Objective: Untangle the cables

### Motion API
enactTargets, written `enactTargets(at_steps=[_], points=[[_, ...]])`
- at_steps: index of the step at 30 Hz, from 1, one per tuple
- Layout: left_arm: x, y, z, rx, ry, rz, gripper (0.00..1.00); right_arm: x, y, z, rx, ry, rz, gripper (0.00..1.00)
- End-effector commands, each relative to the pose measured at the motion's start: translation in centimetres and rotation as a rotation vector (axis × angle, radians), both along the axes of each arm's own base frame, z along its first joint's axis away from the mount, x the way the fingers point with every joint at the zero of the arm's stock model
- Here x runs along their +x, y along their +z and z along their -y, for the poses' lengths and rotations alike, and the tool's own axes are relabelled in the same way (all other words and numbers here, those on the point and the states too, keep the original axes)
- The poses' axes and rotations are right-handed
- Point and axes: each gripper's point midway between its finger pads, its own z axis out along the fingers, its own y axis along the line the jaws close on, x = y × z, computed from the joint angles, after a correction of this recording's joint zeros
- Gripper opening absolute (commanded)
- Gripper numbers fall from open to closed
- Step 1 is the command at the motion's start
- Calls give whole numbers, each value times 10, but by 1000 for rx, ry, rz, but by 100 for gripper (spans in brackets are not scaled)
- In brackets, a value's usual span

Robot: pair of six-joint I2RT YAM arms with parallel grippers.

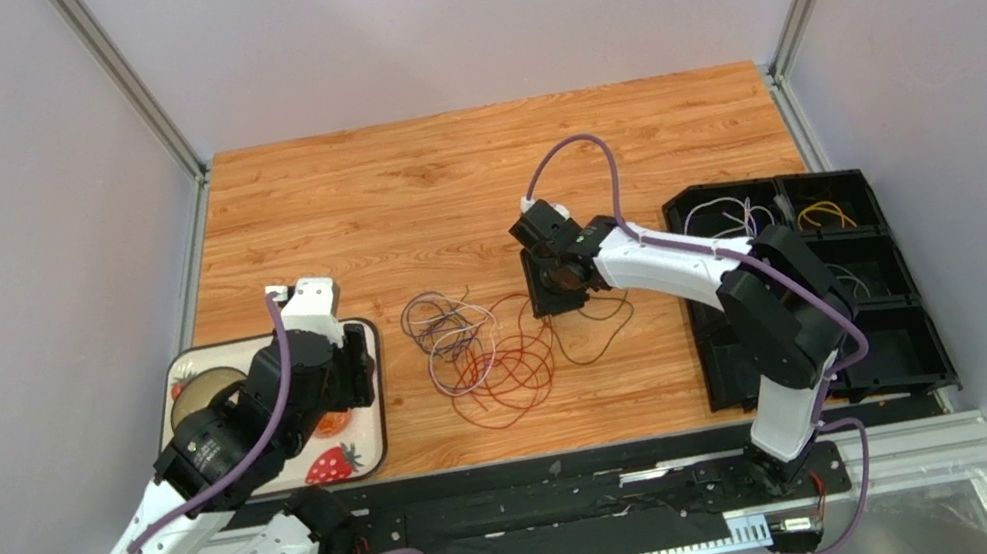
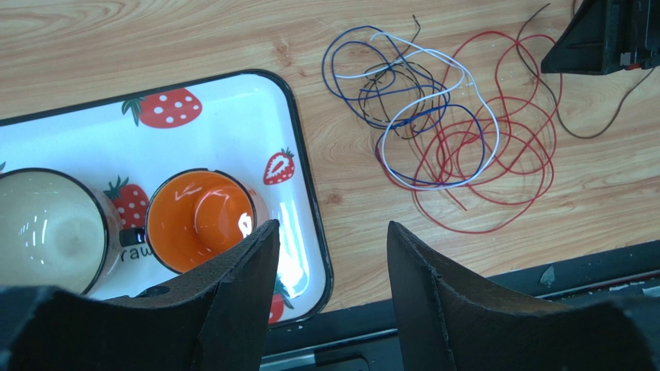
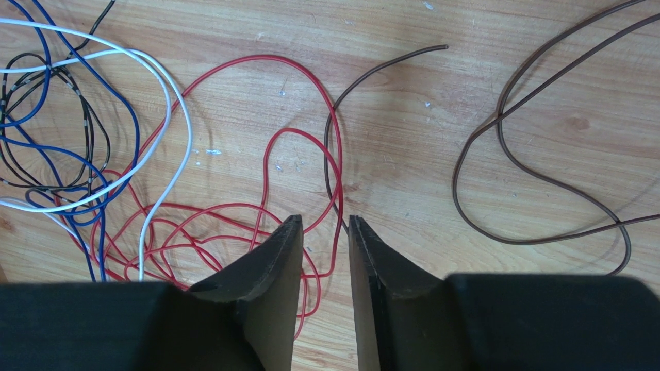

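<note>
Rising from the near edge left of the tangled cables [image 1: 485, 347], the left arm leans forward with its elbow bent and its wrist tipped down over a strawberry-print tray [image 2: 308, 193]. The left gripper [image 2: 329, 232] is spread wide and empty, left of the tangle, beside an orange cup [image 2: 197, 216]. Right of the tangle, the right arm stands up from its base, folds at the elbow and stretches leftward with its wrist pointing down. The right gripper [image 3: 319, 222] hovers at the tangle's right fringe, fingers a narrow gap apart and clamping nothing, while a red wire [image 3: 256, 62] and a brown wire [image 3: 364, 73] run toward that gap. The tangle lies flat on the wooden table [image 1: 437, 180].
</note>
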Motion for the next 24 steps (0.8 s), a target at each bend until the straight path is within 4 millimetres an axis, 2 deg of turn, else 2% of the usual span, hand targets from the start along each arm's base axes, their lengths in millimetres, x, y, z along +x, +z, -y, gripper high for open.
enactTargets(at_steps=[1, 5, 15, 17, 18, 19, 20, 23, 24], points=[[1, 12, 0, -33, 20, 24, 62, 6, 1, -7, 8, 17, 28, 30], [1, 12, -1, -33, 20, 24, 62, 5, -1, -8, 3, 22, 21, 21], [1, 13, -2, -36, 21, 28, 62, 7, -7, -5, -24, 6, 23, 21], [1, 13, -2, -36, 21, 28, 62, 7, -7, -5, -27, -1, 25, 18], [1, 13, -2, -37, 21, 29, 62, 9, -5, -5, -26, -2, 31, 15], [0, 13, -2, -38, 22, 28, 62, 10, -3, -5, -26, -4, 39, 5], [0, 13, -2, -40, 21, 29, 62, 12, 1, -5, -26, -7, 44, 0], [1, 13, -2, -38, 23, 29, 62, 14, 19, -3, -38, 1, 74, 0], [1, 13, -2, -39, 23, 30, 62, 20, 36, -9, -19, 5, 105, 0]])
